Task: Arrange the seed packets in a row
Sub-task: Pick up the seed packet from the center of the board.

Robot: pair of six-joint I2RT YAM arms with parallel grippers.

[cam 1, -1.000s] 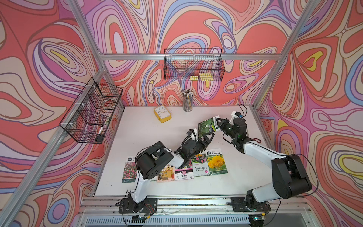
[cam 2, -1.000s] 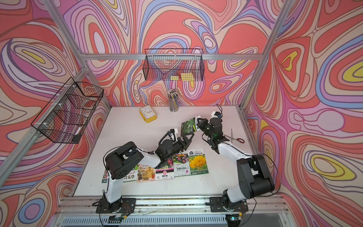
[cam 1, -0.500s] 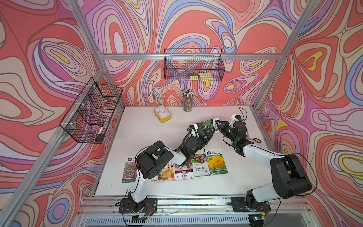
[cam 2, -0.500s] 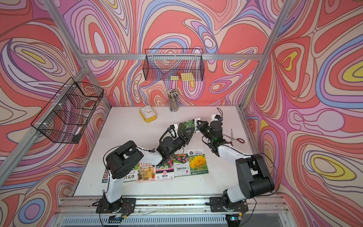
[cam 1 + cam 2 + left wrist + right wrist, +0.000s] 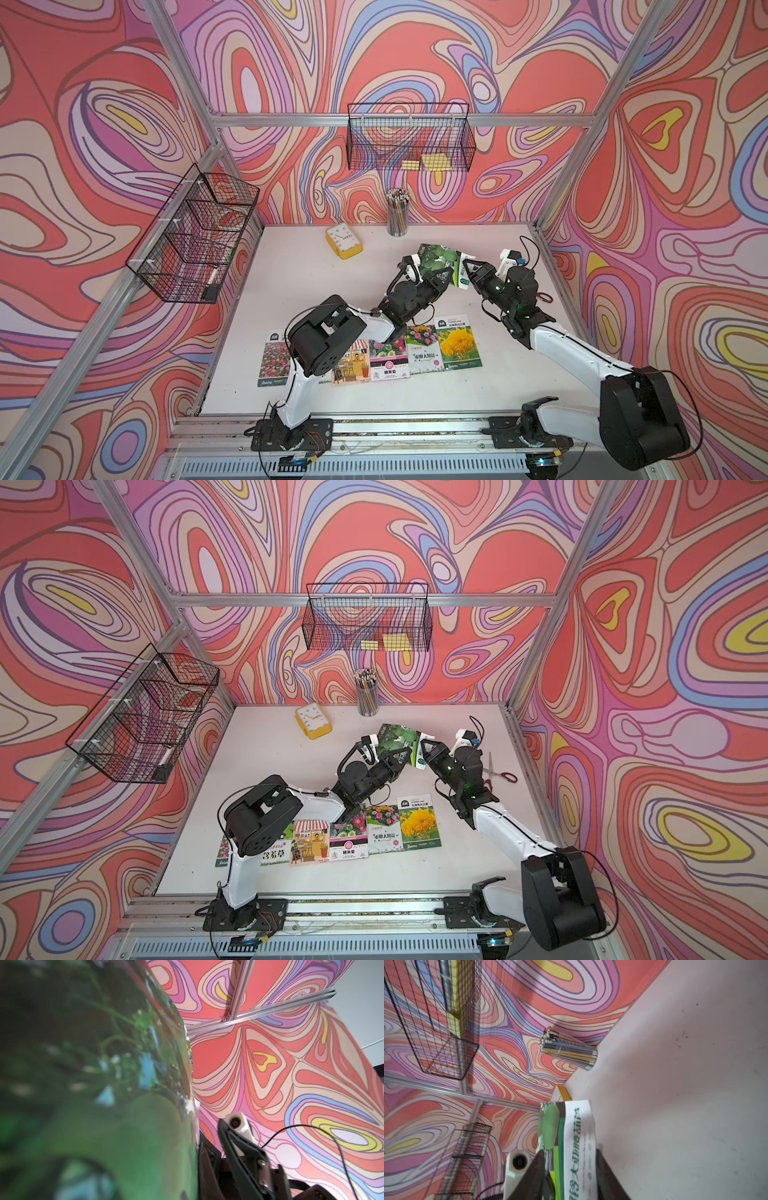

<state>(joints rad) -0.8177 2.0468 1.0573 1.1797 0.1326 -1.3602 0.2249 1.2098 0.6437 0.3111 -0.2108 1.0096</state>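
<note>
- We are passing the green leaf packet from one arm to the other, in the air right of centre in both top views, above the row of packets in the frame.
- We are clamping the left gripper shut on the packet's lower edge; in the left wrist view the packet's print is filling the left half.
- The right gripper is standing with its jaws apart, the packet's white strip between them.
- Six packets are lying side by side near the lower edge of the table.
- Next, we judge, the right gripper needs to close again, the left needs to let go, and the right needs to lay the packet flat at a free end of the row, perhaps beside the sunflower packet.
</note>
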